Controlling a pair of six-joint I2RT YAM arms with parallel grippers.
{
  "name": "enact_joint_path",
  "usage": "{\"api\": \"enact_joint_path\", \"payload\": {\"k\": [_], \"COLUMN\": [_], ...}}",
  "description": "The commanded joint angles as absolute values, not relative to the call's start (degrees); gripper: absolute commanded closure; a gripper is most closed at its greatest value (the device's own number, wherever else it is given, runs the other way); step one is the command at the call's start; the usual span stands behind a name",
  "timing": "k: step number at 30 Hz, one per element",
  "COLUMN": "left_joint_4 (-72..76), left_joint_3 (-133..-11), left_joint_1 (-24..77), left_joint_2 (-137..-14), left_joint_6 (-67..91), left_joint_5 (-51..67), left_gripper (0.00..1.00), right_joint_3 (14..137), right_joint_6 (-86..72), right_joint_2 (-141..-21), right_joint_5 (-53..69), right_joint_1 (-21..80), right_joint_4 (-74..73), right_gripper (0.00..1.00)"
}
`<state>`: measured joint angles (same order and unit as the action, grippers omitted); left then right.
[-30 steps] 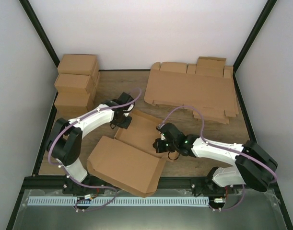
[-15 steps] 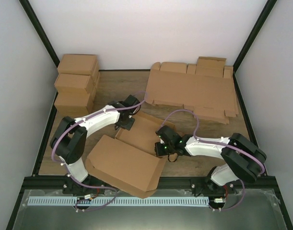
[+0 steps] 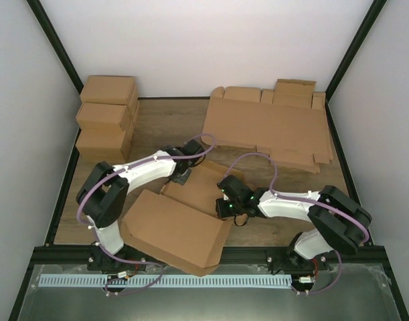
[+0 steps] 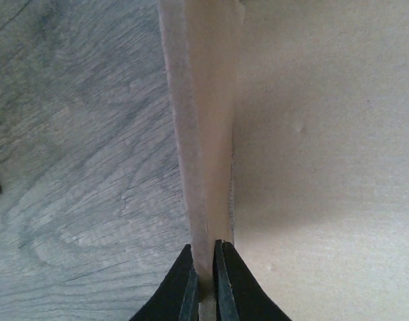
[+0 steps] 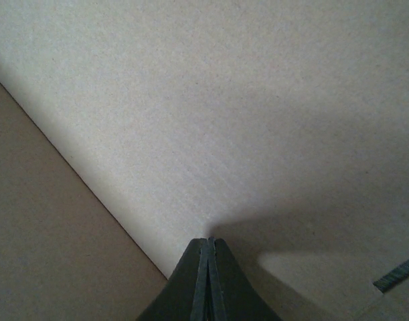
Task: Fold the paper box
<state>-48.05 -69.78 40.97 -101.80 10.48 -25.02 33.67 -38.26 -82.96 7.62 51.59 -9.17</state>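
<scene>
White walls point(image 3: 211, 47) close in a wooden table point(image 3: 164, 124). From above, the paper box point(image 3: 174, 231) lies in the middle of the table toward six o'clock, with its wide panel nearest the arm bases and a shallow tray part beyond it. The left pincer point(image 3: 183, 175) sits at the box's eleven o'clock edge. The right pincer point(image 3: 224, 206) sits at its three o'clock side, down on the cardboard. A stack of closed boxes point(image 3: 107, 117) stands at ten o'clock, and a pile of flat cardboard sheets point(image 3: 268, 127) lies at two o'clock, well apart from the box.

At the left wrist, the left pincer point(image 4: 204, 257) is pinched narrow on a thin upright flap point(image 4: 201, 134) of the paper box point(image 4: 324, 167). The flap runs from six o'clock up to twelve. Bare table point(image 4: 77, 167) lies at nine o'clock and the box floor at three o'clock.

At the right wrist, the right pincer point(image 5: 208, 242) has its fingers pressed together with nothing between them. Its tips are against the paper box point(image 5: 271, 100), which fills the view. A fold line runs from ten o'clock down to the tips.
</scene>
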Motion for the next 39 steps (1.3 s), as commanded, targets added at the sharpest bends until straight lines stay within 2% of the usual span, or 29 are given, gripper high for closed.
{"api": "enact_joint_path", "payload": {"k": [1,6,11,19,26,33,34,35,36,39], "left_joint_4": [-50.3,-46.2,-45.6,-43.2,-41.2,-43.0,-43.3,-43.5,-43.7,-44.5], "left_joint_3": [-70.6,-69.5,-70.8,-72.3,-73.4,-76.0,-76.2,-76.3,-76.2,-75.4], "left_joint_1": [42.3,42.2,42.1,41.3,40.2,40.0,40.0,40.0,39.8,38.7], "left_joint_2": [-104.2,-103.1,-104.3,-104.1,-101.2,-94.9,-93.5,-91.9,-89.5,-84.0], "left_joint_6": [11.7,10.8,11.2,11.0,10.7,10.8,11.0,11.3,11.7,14.4], "left_joint_5": [-35.3,-30.1,-27.2,-21.3,-15.0,-13.1,-13.1,-13.1,-12.8,-10.8], "left_gripper": [0.92,0.86,0.84,0.74,0.43,0.23,0.18,0.07,0.01,0.0], "right_joint_3": [32.8,33.1,33.1,33.5,34.5,38.1,39.1,40.1,41.3,44.4], "right_joint_6": [-38.5,-38.5,-38.7,-38.4,-38.0,-34.0,-32.8,-31.2,-29.5,-23.4], "right_joint_2": [-83.1,-82.4,-81.3,-80.9,-79.7,-76.4,-76.2,-76.0,-75.9,-75.0], "right_joint_5": [5.2,5.2,4.8,4.6,3.6,2.6,2.4,2.3,2.2,4.2], "right_joint_1": [52.1,52.1,52.1,52.1,52.1,52.1,52.1,52.1,52.1,51.0], "right_joint_4": [-11.0,-11.1,-11.5,-11.8,-12.8,-15.0,-15.5,-16.0,-16.5,-16.2], "right_gripper": [0.99,0.99,0.99,0.99,0.99,0.97,0.96,0.94,0.92,0.82]}}
